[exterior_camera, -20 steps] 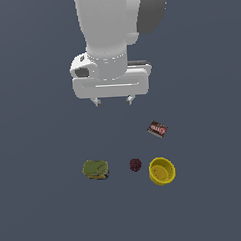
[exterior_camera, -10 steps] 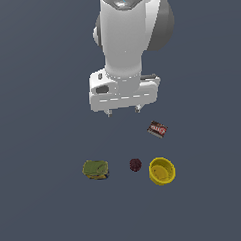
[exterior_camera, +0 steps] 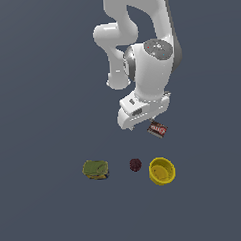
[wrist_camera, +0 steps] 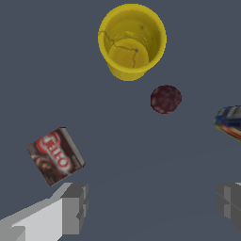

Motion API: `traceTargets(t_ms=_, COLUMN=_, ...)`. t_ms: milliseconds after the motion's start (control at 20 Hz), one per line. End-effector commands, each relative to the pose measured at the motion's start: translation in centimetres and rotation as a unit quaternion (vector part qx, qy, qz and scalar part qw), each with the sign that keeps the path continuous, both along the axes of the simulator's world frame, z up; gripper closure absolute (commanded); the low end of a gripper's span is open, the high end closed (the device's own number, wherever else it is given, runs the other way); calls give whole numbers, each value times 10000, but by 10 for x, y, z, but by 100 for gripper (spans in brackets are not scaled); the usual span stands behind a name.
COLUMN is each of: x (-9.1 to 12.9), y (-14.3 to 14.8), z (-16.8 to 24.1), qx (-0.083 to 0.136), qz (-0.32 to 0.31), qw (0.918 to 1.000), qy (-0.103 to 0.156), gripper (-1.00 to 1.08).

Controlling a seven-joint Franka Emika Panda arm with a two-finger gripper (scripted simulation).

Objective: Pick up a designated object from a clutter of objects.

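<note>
Now the claw (wrist_camera: 150, 207) is hanging open, jaws wide apart and gripping nothing. The brown-red box (exterior_camera: 158, 129) is lying just beside it, apart from yellow bowl (exterior_camera: 161, 171) and maroon ball (exterior_camera: 135, 165).

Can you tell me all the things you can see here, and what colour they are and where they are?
Small flat rectangular box: one, dark brown with a red and white label, lying on the floor just beside the gripper, apart from the other three things.
Yellow bowl: one, yellow, open side up, at the exterior view's right end of the row.
Small round ball: one, dark maroon, next to the bowl, in the middle of the row.
Flattish packet: one, olive-green, at the exterior view's left end of the row.
Floor: one, plain dark grey-blue, under everything.
Robot arm: one, white, reaching down from above.
Gripper: one, light grey fingers spread wide, holding nothing.
</note>
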State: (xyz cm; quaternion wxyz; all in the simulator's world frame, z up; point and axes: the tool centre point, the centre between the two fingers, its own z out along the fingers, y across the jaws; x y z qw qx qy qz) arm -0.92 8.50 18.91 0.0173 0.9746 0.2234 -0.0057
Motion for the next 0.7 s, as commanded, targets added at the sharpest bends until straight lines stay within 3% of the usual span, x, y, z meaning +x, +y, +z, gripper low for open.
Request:
traceTargets(t_ms=0, x=-10, y=21, z=-25, qx=-5, qz=470, qw=9989, qy=1, gripper=-92)
traceTargets(t_ms=350, x=-44, y=73, z=-82, qx=54, qz=1636, qw=9865, qy=15, gripper=-92)
traceTargets(t_ms=650, x=-69, y=100, z=-110, qx=131, qz=2265, qw=9739, qy=25, gripper=-92)
